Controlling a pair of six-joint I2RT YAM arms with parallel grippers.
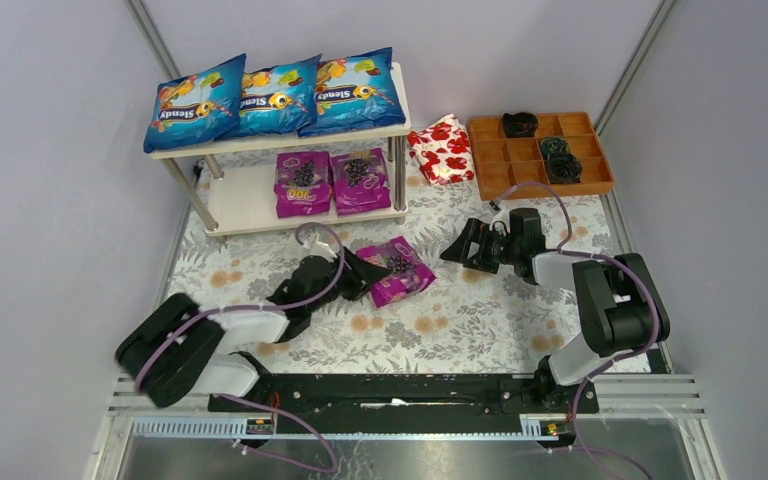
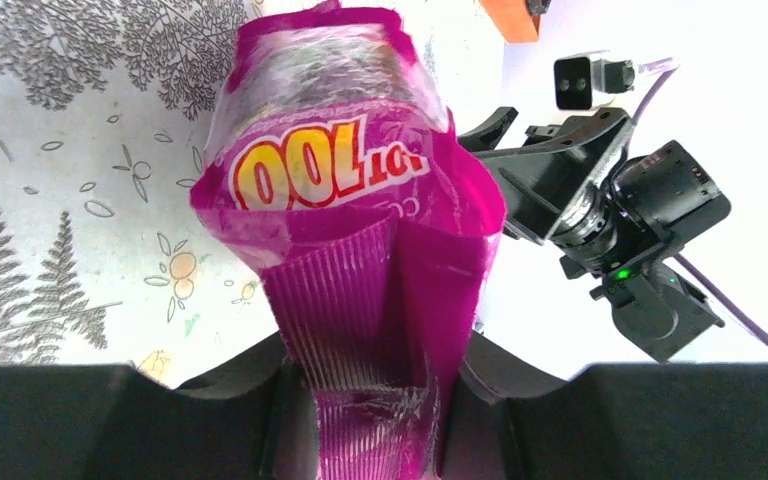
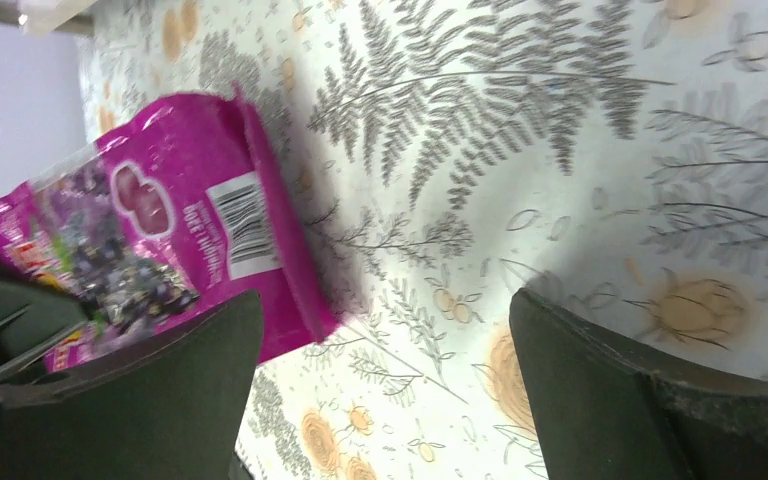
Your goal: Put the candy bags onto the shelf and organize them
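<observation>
Third magenta bag (image 1: 400, 270) (image 2: 360, 200): mid-counter, in front of the shelf (image 1: 240, 195) and apart from it. Bag's label faces up and the barcode end points toward the right edge. The end away from the grip looks to touch the counter (image 1: 460, 320); cannot tell whether the rest is lifted.

Left hand (image 1: 355, 275) (image 2: 370, 420): clamped on the bag's crimped seam, one finger on each side.

Right hand (image 1: 465, 245) (image 3: 380, 390): fingers wide apart, holding nothing, just to the right of the bag and facing it.

Shelf: far left corner. Upper board has three blue bags (image 1: 278, 97) side by side, overlapping slightly. Lower board has two magenta bags (image 1: 303, 183) lying flat, touching, toward its right end.

Far right corner: brown tray (image 1: 540, 155). Floral packet (image 1: 442, 150) lies between the tray and the shelf.
</observation>
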